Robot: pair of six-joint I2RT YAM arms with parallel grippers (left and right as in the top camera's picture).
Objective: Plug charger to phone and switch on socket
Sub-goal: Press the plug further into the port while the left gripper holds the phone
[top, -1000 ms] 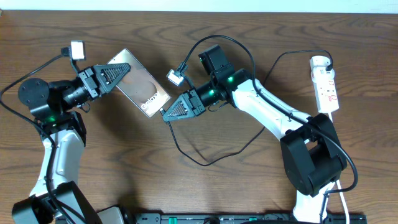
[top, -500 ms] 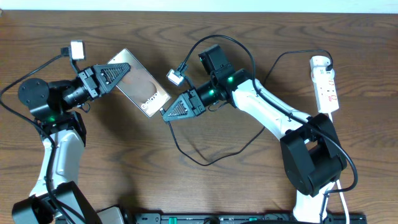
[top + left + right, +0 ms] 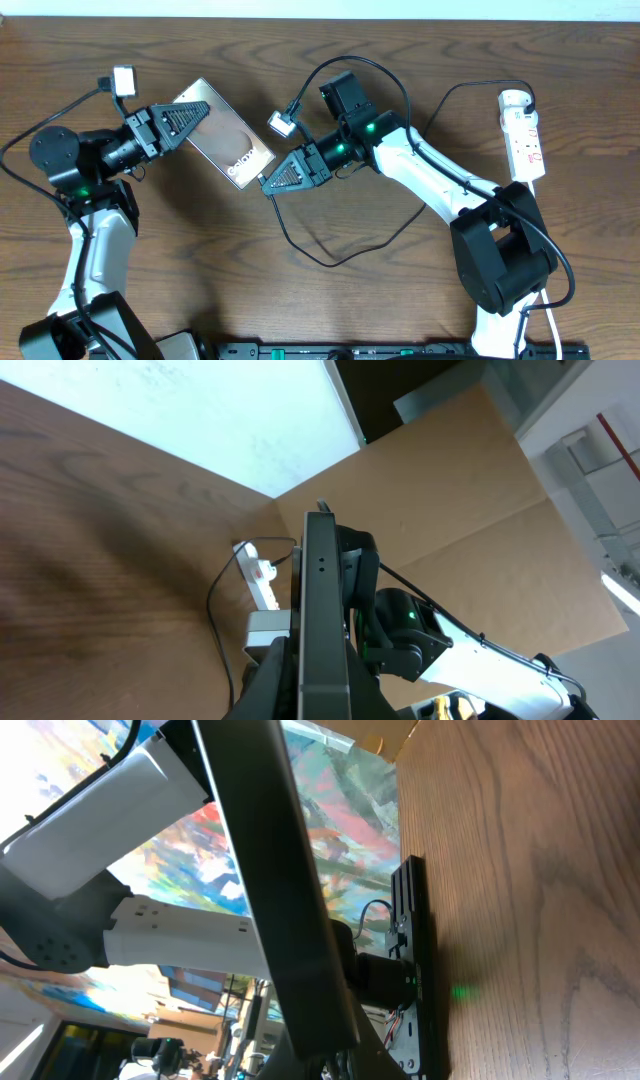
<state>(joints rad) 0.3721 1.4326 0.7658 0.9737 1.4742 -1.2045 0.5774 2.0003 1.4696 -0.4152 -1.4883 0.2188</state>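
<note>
From overhead, the left tool (image 3: pixel 198 113) is clamping shut on the far end of the phone (image 3: pixel 235 142), which is jutting out ahead of its fingers towards the other arm. The right tool (image 3: pixel 267 184) is pinched fully closed at the phone's near lower corner. The charger (image 3: pixel 330 258) is trailing from under its tip in a slack loop across the surface (image 3: pixel 200 270), so it is probably gripping the cable just behind the plug, and the plug's tip is poking out past the fingers. The socket (image 3: pixel 524 140) is lying well behind the right tool, at the far right of the table.

In the left wrist view, the phone (image 3: pixel 320 600) is standing edge-on straight out of the closed fingers, with the socket (image 3: pixel 262 572) showing far beyond it.

In the right wrist view, a dark thin edge, apparently the phone (image 3: pixel 275 890), is crossing slantwise right in front of the tool. The fingertips and the plug are not showing clearly.

The phone is looking stiff, smooth and likely slippery, and being held by one end it is acting as a lever, so any sideways push at the port is likely twisting it in the grip. A hold across its long edges is suiting it best. The charger is limp and light. Only its tip is stiff, so the place to grip is right behind that tip.
</note>
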